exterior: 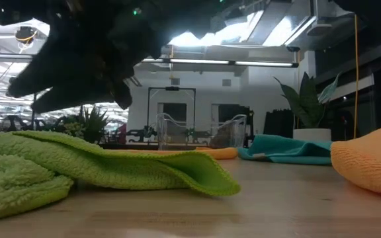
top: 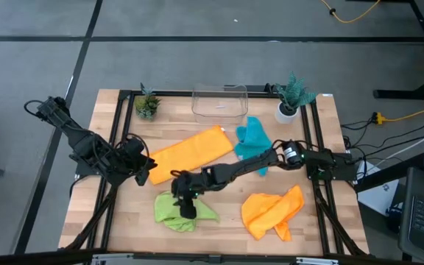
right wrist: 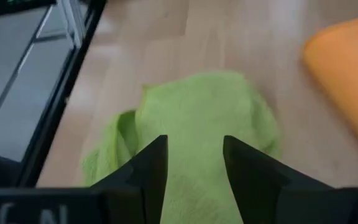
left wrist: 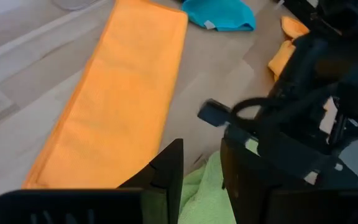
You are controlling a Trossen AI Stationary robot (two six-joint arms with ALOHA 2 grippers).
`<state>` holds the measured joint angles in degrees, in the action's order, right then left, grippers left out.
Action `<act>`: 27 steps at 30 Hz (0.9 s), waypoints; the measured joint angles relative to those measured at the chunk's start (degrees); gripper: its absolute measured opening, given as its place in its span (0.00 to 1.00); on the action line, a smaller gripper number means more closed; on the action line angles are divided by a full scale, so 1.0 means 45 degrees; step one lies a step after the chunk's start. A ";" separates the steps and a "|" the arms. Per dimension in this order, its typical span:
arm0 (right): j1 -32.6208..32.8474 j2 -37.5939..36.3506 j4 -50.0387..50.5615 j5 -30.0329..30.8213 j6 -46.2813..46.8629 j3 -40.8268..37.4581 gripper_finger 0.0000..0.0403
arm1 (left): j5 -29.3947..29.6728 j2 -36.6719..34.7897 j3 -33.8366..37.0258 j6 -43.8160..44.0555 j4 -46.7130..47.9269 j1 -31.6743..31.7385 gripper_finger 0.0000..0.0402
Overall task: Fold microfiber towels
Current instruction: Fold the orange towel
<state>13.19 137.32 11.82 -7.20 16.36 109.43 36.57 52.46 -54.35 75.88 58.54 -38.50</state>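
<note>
The lime green towel (top: 180,212) lies crumpled on the wooden worktop (top: 219,221), and everything else is placed from it. The right end effector (right wrist: 193,165) hangs directly over this towel, the right arm reaching in across the worktop from the side where the crumpled orange towel (top: 272,212) lies; its two dark fingers (right wrist: 148,171) stand apart with green cloth showing in the gap between them, and they grip nothing that can be seen. In the low view the green towel spreads in soft folds with one flat flap lying on the wood, the dark arm above it. The left end effector (left wrist: 201,171) sits just beside the green towel, on the side away from the crumpled orange one, its fingers parted a little and closed on nothing, with the edge of the green cloth visible past their tips. Beyond the green towel, toward the clear plastic bin (top: 219,103), the second orange towel (top: 190,153) lies folded flat in a long strip. The teal-blue towel (top: 254,138) lies bunched farther on, between that strip and the white-potted plant (top: 291,96). A second small plant (top: 147,103) stands on the other side of the bin.
</note>
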 joint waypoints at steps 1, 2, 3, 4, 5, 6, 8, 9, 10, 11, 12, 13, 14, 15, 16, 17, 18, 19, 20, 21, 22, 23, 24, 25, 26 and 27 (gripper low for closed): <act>0.0113 0.0016 0.0088 -0.0027 0.0107 -0.0022 0.39 | 0.0005 -0.0003 0.0000 0.0000 0.0000 0.0000 0.25; 0.0242 0.0037 0.0137 -0.0021 0.0279 -0.0036 0.39 | 0.0016 -0.0002 0.0000 0.0000 0.0006 0.0000 0.25; 0.0376 0.0039 0.0155 0.0101 0.0310 -0.0041 0.39 | 0.0066 0.0002 0.0000 0.0000 0.0010 0.0000 0.25; 0.0529 0.0039 0.0250 0.0394 0.0302 -0.0041 0.39 | 0.0146 0.0002 0.0000 0.0000 0.0010 0.0000 0.25; 0.0718 0.0039 0.0405 0.0845 0.0284 -0.0038 0.39 | 0.0297 0.0002 0.0000 0.0005 0.0010 0.0000 0.25; 0.0873 0.0051 0.0717 0.1311 0.0289 -0.0036 0.39 | 0.0472 0.0002 0.0000 0.0010 0.0010 0.0000 0.25; 0.1142 0.0125 0.1682 0.1827 0.0344 -0.0034 0.39 | 0.0824 0.0002 0.0000 0.0012 0.0010 0.0000 0.25; 0.1240 0.0214 0.2208 0.1906 0.0479 -0.0036 0.39 | 0.0988 0.0002 0.0000 0.0016 0.0010 0.0000 0.25; 0.1296 0.0317 0.2650 0.1947 0.0743 -0.0036 0.39 | 0.1126 0.0002 0.0000 0.0023 0.0009 0.0000 0.25; 0.1344 0.0383 0.3149 0.1981 0.1019 -0.0030 0.39 | 0.1249 0.0002 0.0000 0.0015 0.0010 0.0000 0.25; 0.1365 0.0413 0.3678 0.1977 0.1213 0.0054 0.39 | 0.1363 0.0002 0.0000 0.0005 0.0010 0.0000 0.25; 0.1378 0.0418 0.4508 0.1924 0.1378 0.0056 0.39 | 0.1471 0.0002 0.0000 0.0005 0.0014 0.0000 0.25; 0.1401 0.0422 0.5203 0.1825 0.1608 0.0083 0.39 | 0.1575 0.0002 0.0000 0.0010 0.0019 0.0000 0.25; 0.1418 0.0407 0.5910 0.1658 0.1717 0.0094 0.39 | 0.1654 0.0002 0.0000 0.0024 0.0010 0.0000 0.25; 0.1451 0.0374 0.6724 0.1543 0.1867 0.0103 0.39 | 0.1678 0.0002 0.0000 0.0029 0.0006 0.0000 0.25; 0.1511 0.0314 0.7423 0.1515 0.1963 0.0105 0.39 | 0.1689 0.0002 0.0000 0.0029 -0.0003 0.0000 0.25; 0.1597 0.0228 0.8023 0.1510 0.2026 0.0103 0.39 | 0.1698 0.0005 0.0000 0.0029 -0.0012 0.0000 0.25; 0.1692 0.0176 0.8515 0.1494 0.2187 0.0095 0.39 | 0.1700 0.0007 0.0000 0.0044 -0.0015 0.0002 0.25; 0.1808 0.0131 0.8858 0.1490 0.2391 0.0090 0.39 | 0.1705 0.0007 -0.0002 0.0049 -0.0015 0.0000 0.25; 0.1926 0.0042 0.9220 0.1438 0.2627 0.0080 0.39 | 0.1708 0.0012 -0.0005 0.0050 -0.0021 0.0000 0.25; 0.2049 -0.0005 0.9743 0.1311 0.2646 0.0052 0.39 | 0.1703 0.0033 -0.0005 0.0054 -0.0038 0.0000 0.25; 0.2207 -0.0071 1.0257 0.1286 0.2633 0.0039 0.39 | 0.1692 0.0041 -0.0005 0.0079 -0.0061 0.0000 0.25; 0.2367 -0.0129 1.0850 0.1274 0.2597 0.0025 0.39 | 0.1665 0.0041 -0.0005 0.0113 -0.0079 0.0000 0.25; 0.2530 -0.0141 1.1568 0.1206 0.2583 0.0011 0.39 | 0.1649 0.0041 -0.0005 0.0117 -0.0078 0.0000 0.25; 0.2678 -0.0141 1.2176 0.1183 0.2589 0.0003 0.39 | 0.1649 0.0039 -0.0005 0.0117 -0.0088 0.0000 0.25; 0.2804 -0.0141 1.2666 0.1180 0.2593 0.0001 0.39 | 0.1649 0.0041 -0.0005 0.0121 -0.0097 0.0000 0.25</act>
<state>25.81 136.68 68.81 -1.89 28.03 109.44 43.99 52.64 -54.37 76.42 58.11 -38.50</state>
